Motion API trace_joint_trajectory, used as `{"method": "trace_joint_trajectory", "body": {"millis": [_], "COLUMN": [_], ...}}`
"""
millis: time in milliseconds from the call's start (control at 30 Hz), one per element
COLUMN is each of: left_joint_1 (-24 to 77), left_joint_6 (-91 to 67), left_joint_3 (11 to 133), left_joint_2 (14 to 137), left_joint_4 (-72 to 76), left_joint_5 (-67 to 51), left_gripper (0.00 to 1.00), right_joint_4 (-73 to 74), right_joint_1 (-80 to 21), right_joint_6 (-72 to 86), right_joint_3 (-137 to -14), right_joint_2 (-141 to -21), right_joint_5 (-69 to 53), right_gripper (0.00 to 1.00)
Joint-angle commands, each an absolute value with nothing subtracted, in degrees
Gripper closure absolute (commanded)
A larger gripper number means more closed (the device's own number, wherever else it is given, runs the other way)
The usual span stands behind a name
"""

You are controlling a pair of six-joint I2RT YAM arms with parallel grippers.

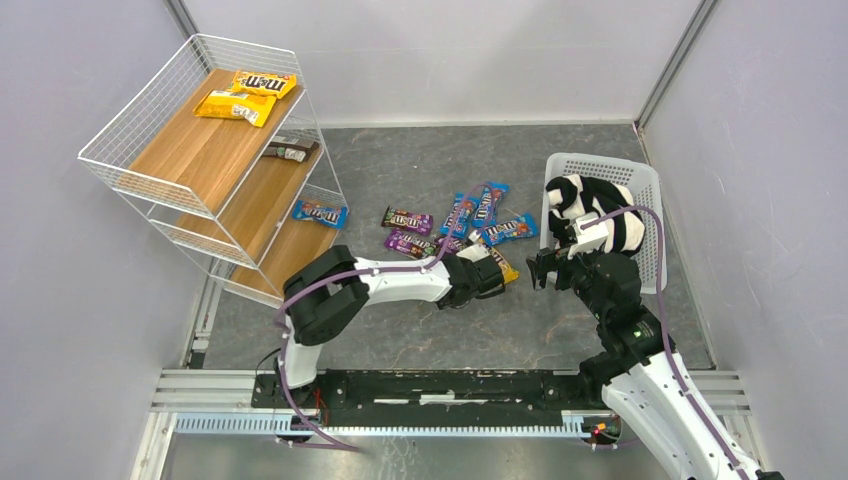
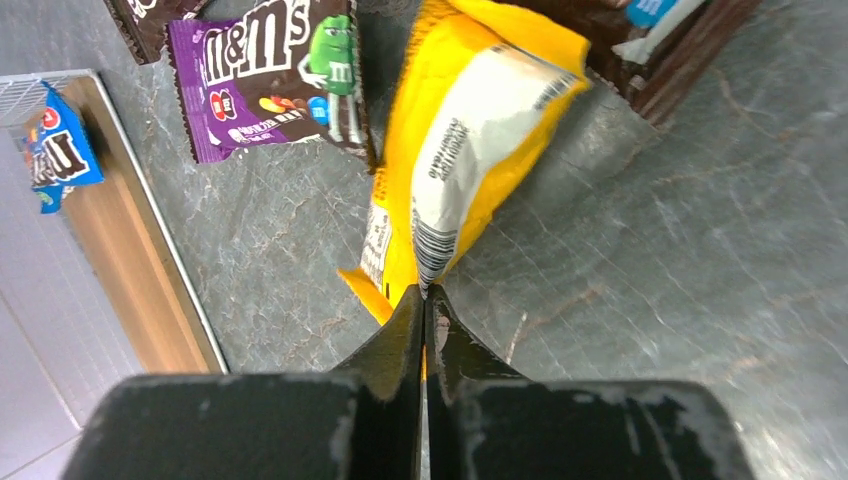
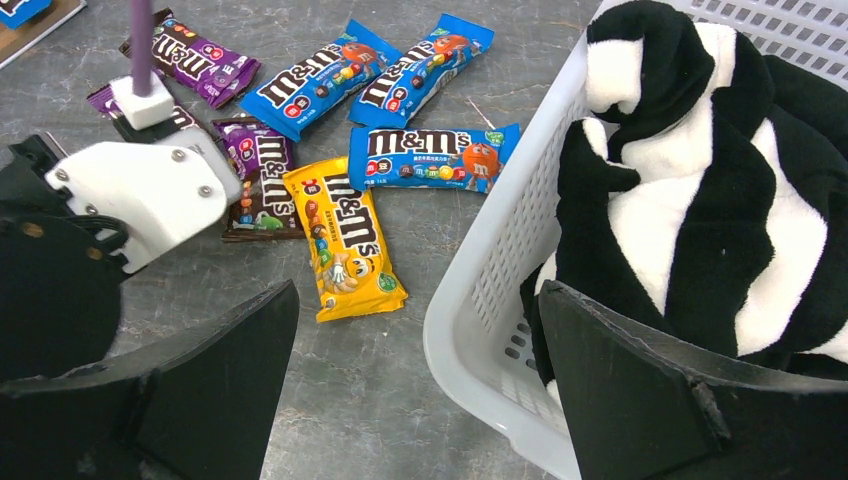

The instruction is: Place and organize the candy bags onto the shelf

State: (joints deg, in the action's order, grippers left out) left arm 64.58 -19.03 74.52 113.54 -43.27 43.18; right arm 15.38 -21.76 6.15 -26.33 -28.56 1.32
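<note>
Left gripper: the left gripper (image 2: 425,300) has its two black fingers pressed together on the near edge of a glossy yellow candy packet (image 2: 470,130). The packet's white barcode side faces the left wrist camera. In the top view both sit near the middle of the frame, at the front left side of the loose pile.
Right gripper: the right gripper (image 3: 415,300) holds nothing. Its fingers are spread wide apart at the bottom of the right wrist frame, one on each side of the basket's near corner.
Shelf: the tiered white wire shelf with three slanted light-wood boards (image 1: 190,150) stands in the upper left of the top view.
On the shelf: a pair of yellow packets (image 1: 262,82) lies on the top board, touching each other. One dark brown packet (image 1: 290,150) lies on the middle board and one blue packet (image 1: 320,212) on the lowest board.
Loose pile: blue packets (image 3: 320,75) and purple packets (image 3: 200,65) lie on the grey marbled tabletop (image 3: 400,420). The pile is in the centre of the top view, between shelf and basket, and several packets overlap.
Basket: a white plastic lattice basket (image 3: 500,250) sits at the right of the top view. It holds a bundled black-and-white striped cloth (image 3: 700,200).
</note>
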Motion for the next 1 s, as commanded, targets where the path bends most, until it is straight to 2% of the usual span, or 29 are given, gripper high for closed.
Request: {"method": "trace_joint_trajectory", "body": {"millis": [0,167,267,433,567,967], "left_joint_1": [64.8,64.6,62.8,50.9,41.3,22.2], "left_joint_6": [-20.3,-21.7,-23.1,-30.5,-37.8,-56.3], "left_joint_3": [75.5,75.0,75.3,75.1,80.2,107.6], "left_joint_2": [106.0,97.5,90.9,77.0,72.1,77.9], "left_joint_4": [-42.3,-40.6,-38.0,-29.1,-23.3,-29.8], "left_joint_5": [38.0,27.1,16.7,-7.8,-19.6,-19.2], "left_gripper": [0.98,0.98,0.98,0.98,0.98,0.98], "right_joint_4": [13.7,13.8,13.9,14.9,14.5,14.4], "right_joint_1": [-22.0,-22.0,-22.0,-22.0,-22.0,-22.0], "right_joint_6": [6.4,6.4,6.4,7.1,7.3,7.5], "right_joint_3": [-27.2,-27.2,-27.3,-27.9,-27.4,-27.7], "right_joint_2": [-28.2,-28.0,-27.9,-27.4,-27.1,-28.8], "right_joint_5": [1.0,1.1,1.4,6.4,6.7,4.9], "right_gripper": [0.02,0.02,0.02,0.02,0.02,0.02]}}
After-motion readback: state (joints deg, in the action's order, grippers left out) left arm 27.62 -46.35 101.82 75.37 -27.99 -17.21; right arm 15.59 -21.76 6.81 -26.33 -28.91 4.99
